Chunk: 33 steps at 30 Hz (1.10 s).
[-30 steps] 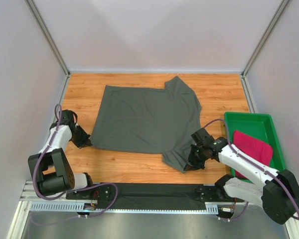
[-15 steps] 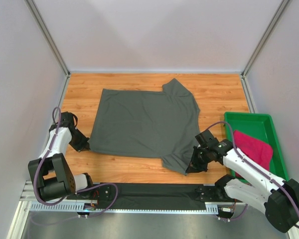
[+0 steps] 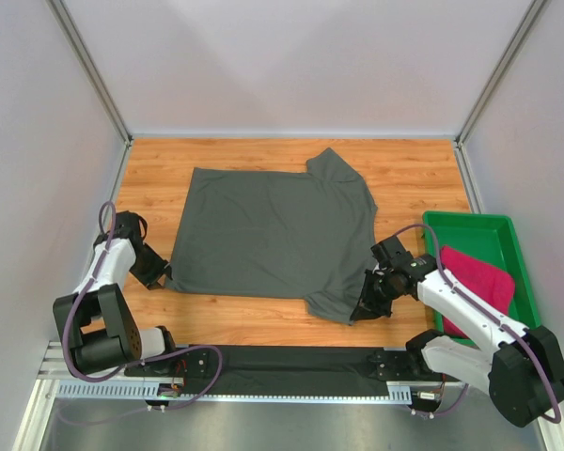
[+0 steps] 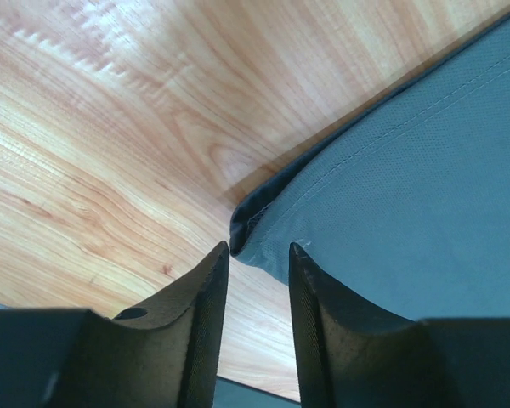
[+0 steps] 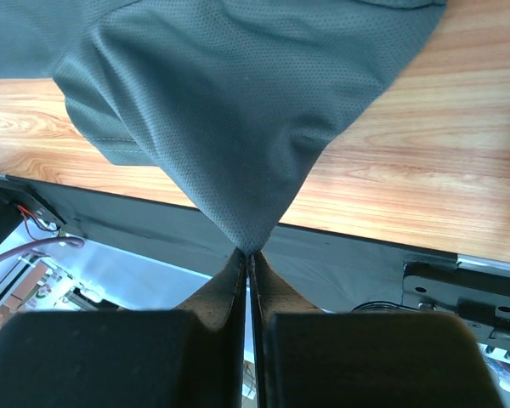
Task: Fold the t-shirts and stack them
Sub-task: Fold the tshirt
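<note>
Right wrist view: I see my right gripper (image 5: 248,255) pinched tight on the grey shirt (image 5: 238,102). The cloth is drawn into a peak at the fingertips, above the near edge of the table (image 3: 414,174). From the top camera, that grip is on the shirt's near right sleeve.

On the left wrist camera, my left gripper (image 4: 259,251) has its fingers apart, low over the wood. The shirt's hemmed corner lies right at the mouth of the gap, and I cannot tell whether either finger touches it. From above, this is the shirt's near left corner.

Farther out, the rest of the grey shirt lies spread flat across the middle of the table, with its other sleeve pointing toward the far edge. Off to the right, on the edge of the wood, sits a green tray (image 3: 470,218) with the pink shirt (image 3: 475,277) lying in it, well apart from the grey one.
</note>
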### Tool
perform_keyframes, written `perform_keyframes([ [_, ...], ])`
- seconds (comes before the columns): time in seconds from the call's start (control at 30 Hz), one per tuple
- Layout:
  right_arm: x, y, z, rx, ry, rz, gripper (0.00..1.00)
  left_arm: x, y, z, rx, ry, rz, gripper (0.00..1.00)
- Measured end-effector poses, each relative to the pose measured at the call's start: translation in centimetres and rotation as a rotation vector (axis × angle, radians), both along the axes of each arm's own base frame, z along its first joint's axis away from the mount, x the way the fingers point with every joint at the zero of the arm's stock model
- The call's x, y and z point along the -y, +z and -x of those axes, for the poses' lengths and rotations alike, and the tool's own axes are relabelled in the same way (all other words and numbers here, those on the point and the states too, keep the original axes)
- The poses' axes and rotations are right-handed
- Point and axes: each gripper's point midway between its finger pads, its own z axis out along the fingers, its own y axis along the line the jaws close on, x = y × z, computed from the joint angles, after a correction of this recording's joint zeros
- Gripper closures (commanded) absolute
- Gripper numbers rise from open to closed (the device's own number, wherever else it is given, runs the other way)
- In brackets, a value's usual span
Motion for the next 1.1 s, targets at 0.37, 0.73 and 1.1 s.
perform_keyframes([
  [0.37,-0.4,0.1,-0.2,0.008,0.016,-0.026,1.00,-0.1,-0.6,-0.3,-0.005,0.008,0.003,0.64],
  [0.73,-0.4,0.2,-0.2,0.008,0.014,-0.028,1.00,0.6,-1.8,1.6,-0.066,0.046,0.027,0.65],
  [1.1,-0.3,1.8,-1.2,0.048,0.026,-0.004,1.00,0.0,-2.3,1.4,-0.081,0.042,0.002,1.00],
])
